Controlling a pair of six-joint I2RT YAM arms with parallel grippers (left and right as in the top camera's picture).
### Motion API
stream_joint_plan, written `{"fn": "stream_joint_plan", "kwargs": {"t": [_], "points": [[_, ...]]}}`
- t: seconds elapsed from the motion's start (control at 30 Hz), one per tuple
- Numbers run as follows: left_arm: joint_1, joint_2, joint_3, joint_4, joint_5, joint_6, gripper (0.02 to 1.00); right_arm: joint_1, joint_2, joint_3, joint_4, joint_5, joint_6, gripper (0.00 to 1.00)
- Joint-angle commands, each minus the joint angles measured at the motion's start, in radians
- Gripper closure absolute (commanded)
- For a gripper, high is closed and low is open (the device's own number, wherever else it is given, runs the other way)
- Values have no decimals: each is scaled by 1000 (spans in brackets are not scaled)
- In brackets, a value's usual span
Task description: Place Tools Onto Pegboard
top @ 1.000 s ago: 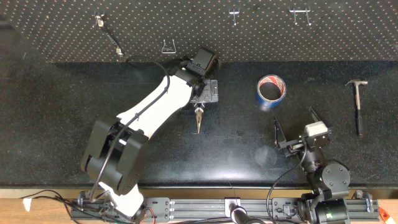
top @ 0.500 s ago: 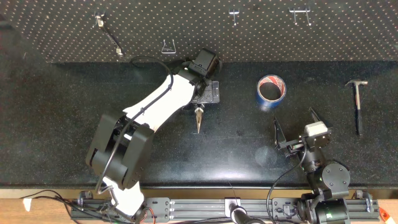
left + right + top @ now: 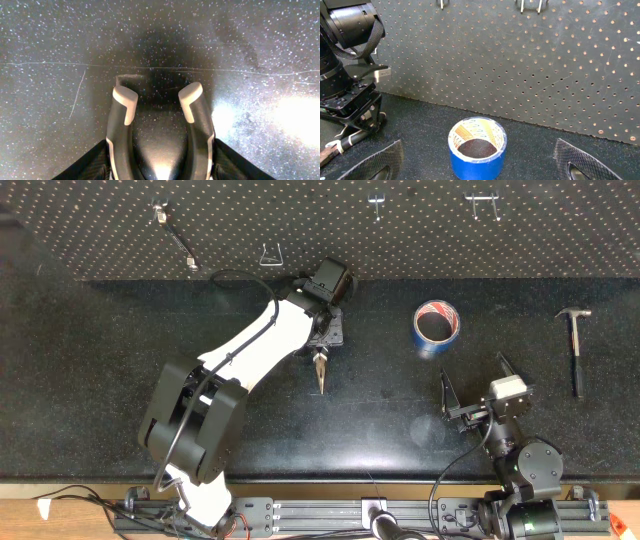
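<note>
Pliers flat on the black table, nose toward the arm bases, handles at the closing left gripper near the pegboard, tape roll and hammer farther right, right gripper fingers apart, holding nothing.

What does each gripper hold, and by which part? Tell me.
The left gripper holds nothing yet, still closing at the handles of the pliers, pliers on the table. The right gripper holds nothing.

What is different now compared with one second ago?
The left end effector narrowed and is still closing at the handles of the pliers. The right end effector, tape roll and hammer stayed where they were.
</note>
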Motion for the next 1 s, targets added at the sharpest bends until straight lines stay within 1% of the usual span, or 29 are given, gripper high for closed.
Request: {"fn": "stream_joint_plan", "kwargs": {"t": [0.03,0.1,0.13,0.17,0.37,0.53,0.57,0.63,0.67,0.7,0.8,0.93,1.0], "points": [[5,21,16,4,3,4,435,6,-5,-5,-3,1,-11,23],[5,21,16,5,3,4,437,6,-5,-5,-3,1,-10,23],[5,21,16,5,3,4,467,6,-5,-5,-3,1,-10,20],[5,21,16,5,3,4,478,6,-5,-5,-3,1,-10,25],[5,21,16,5,3,4,483,6,-5,-5,-3,1,-10,23],[5,21,16,8,3,4,520,6,-5,-5,-3,1,-10,23],[5,21,16,10,3,4,549,6,-5,-5,-3,1,-10,23],[5,21,16,10,3,3,691,6,-5,-5,-3,1,-11,23],[5,21,16,10,3,3,888,6,-5,-5,-3,1,-11,23],[5,21,16,9,4,0,991,6,-5,-5,-3,1,-10,23],[3,-2,16,9,3,0,991,6,-5,-5,-3,1,-11,25],[3,-148,16,-13,-6,0,991,6,-5,-5,-3,1,-11,23],[3,-248,16,-50,-32,0,989,6,-5,-5,-3,1,-10,23]]}}
